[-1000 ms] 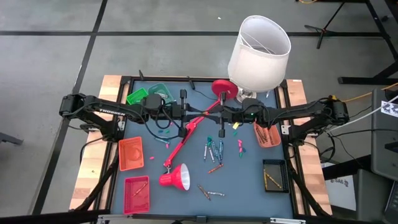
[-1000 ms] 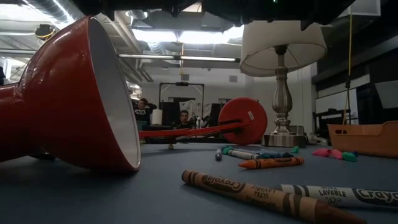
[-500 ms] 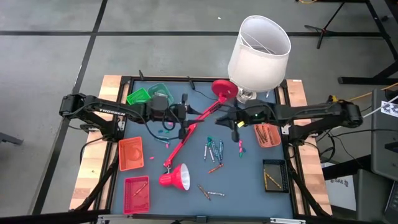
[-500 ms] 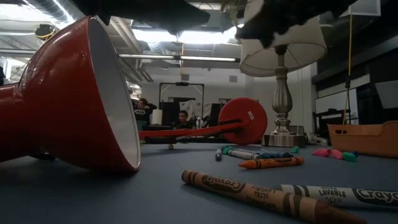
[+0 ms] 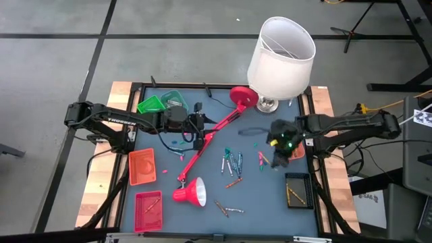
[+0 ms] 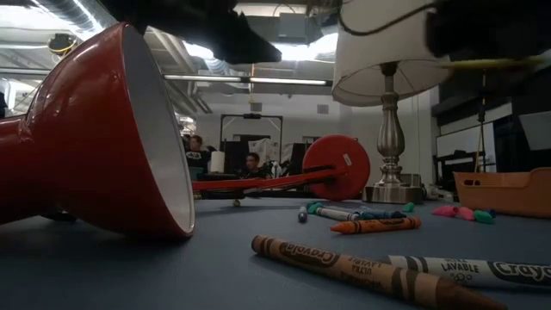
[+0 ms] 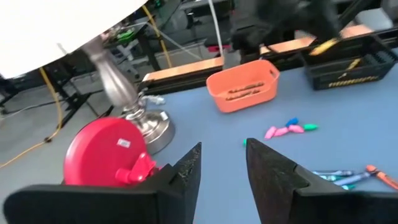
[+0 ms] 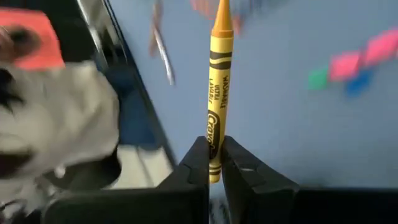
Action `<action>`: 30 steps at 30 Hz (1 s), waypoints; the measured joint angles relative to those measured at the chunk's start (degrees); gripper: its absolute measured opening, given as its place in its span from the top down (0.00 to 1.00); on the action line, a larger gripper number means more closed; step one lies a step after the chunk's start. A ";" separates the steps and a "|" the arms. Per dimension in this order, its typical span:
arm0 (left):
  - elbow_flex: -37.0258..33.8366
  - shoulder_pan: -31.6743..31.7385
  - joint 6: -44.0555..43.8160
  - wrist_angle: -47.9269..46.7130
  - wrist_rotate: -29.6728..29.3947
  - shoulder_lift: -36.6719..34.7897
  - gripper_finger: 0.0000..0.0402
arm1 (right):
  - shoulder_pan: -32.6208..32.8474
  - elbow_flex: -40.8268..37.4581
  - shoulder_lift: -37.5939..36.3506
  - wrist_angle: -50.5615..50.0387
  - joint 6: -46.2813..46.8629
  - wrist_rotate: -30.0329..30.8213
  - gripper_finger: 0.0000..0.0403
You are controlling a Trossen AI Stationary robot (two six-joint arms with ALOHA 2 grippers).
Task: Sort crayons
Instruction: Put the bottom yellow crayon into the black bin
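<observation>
Reading the wrappers first: I can make out "Crayola" on the brown crayon [image 6: 344,265] lying nearest the low camera, and "LAVABLE" on the pale crayon [image 6: 482,269] just behind it. The yellow crayon [image 8: 219,87] in my right wrist view carries black print along its wrapper, Crayola lettering by the look of it, though I can't read it all.

My right gripper [image 8: 215,163] has its fingers pressed together on the lower end of that yellow crayon, which sticks straight out ahead of them. From above, the right gripper [image 5: 279,150] hangs near the orange bin [image 5: 294,151] on the right side of the table.

My left gripper [image 7: 222,168] stands spread, nothing between its fingers; from above it [image 5: 196,129] sits just beside the long red lamp arm [image 5: 202,147].

Loose crayons [image 5: 231,163] lie scattered mid-table, with a pink, blue and green clutch [image 7: 290,129] close to the orange bin. The fallen red lamp shade [image 6: 103,138] blocks much of the low view on one side. The white table lamp [image 5: 280,54] stands at the far edge, beside the red lamp's round base [image 7: 106,149]. A black bin [image 5: 297,189] holds a few crayons.
</observation>
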 joint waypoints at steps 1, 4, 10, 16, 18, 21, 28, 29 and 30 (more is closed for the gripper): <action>-0.01 0.00 -0.01 -0.24 -0.55 0.00 0.73 | 1.62 0.00 0.00 -1.67 2.20 -0.13 0.96; -0.01 0.01 0.02 -0.91 -1.98 0.00 0.73 | 7.07 0.00 0.02 -4.42 9.37 -0.24 0.96; 0.00 0.02 0.03 -0.91 -2.96 0.00 0.73 | 17.66 0.00 0.02 -4.87 20.00 5.64 0.95; 0.00 0.13 0.03 -0.88 -3.47 0.00 0.73 | 27.02 0.00 0.12 -7.29 29.09 9.71 0.95; 0.00 0.11 0.03 -0.89 -3.87 0.00 0.73 | 29.94 0.00 0.48 -8.63 31.20 9.72 0.95; 0.00 0.13 0.04 -1.12 -5.26 0.00 0.73 | 33.71 0.00 1.29 -10.00 34.61 10.72 0.95; 0.00 0.51 0.03 -4.14 -15.65 0.00 0.73 | 37.52 0.00 4.14 -10.17 37.57 11.66 0.93; 0.00 0.78 -0.06 -4.19 -15.81 0.00 0.73 | 37.50 0.00 4.56 -10.35 37.57 11.65 0.92; 0.00 1.12 -0.44 -4.38 -15.80 0.00 0.73 | 37.45 0.00 4.99 -10.56 37.56 11.66 0.89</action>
